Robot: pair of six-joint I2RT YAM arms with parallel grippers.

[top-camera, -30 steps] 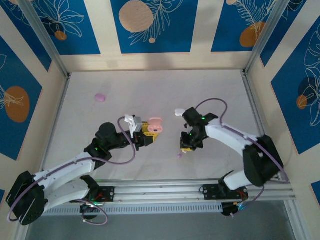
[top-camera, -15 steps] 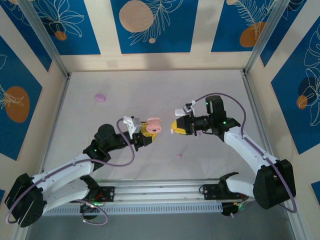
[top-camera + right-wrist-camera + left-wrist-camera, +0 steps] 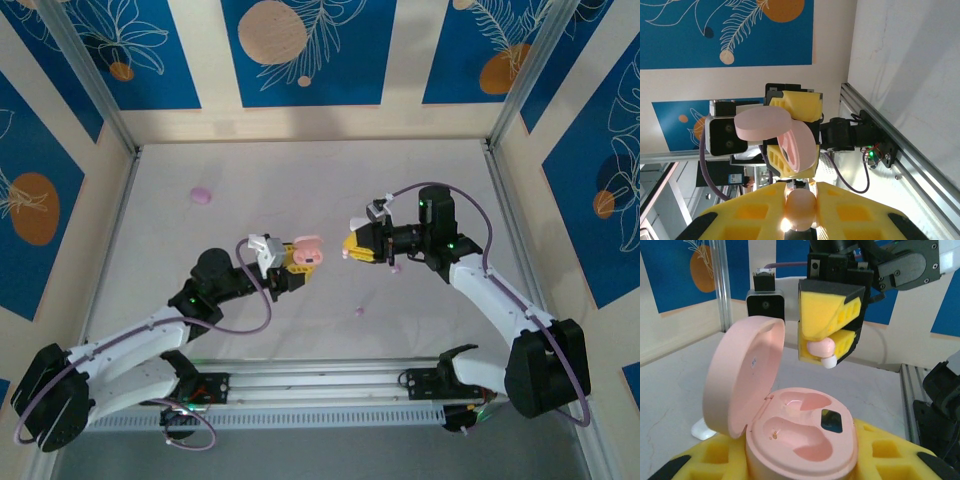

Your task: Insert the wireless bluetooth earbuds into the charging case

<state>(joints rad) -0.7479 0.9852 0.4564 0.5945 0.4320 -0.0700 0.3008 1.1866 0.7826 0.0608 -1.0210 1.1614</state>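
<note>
Above the table (image 3: 250, 170), right claw (image 3: 348, 247) level, pinching pink earbud (image 3: 820, 346), left claw (image 3: 299, 260) gripping case (image 3: 805, 462) (lid up).

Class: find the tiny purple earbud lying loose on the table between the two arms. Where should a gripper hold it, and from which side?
Probably best to pinch the purple earbud across its body, coming straight down from above: it lies alone on the flat table, with nothing beside it to block a grasp. It is too small here to tell how it is turned.
</note>
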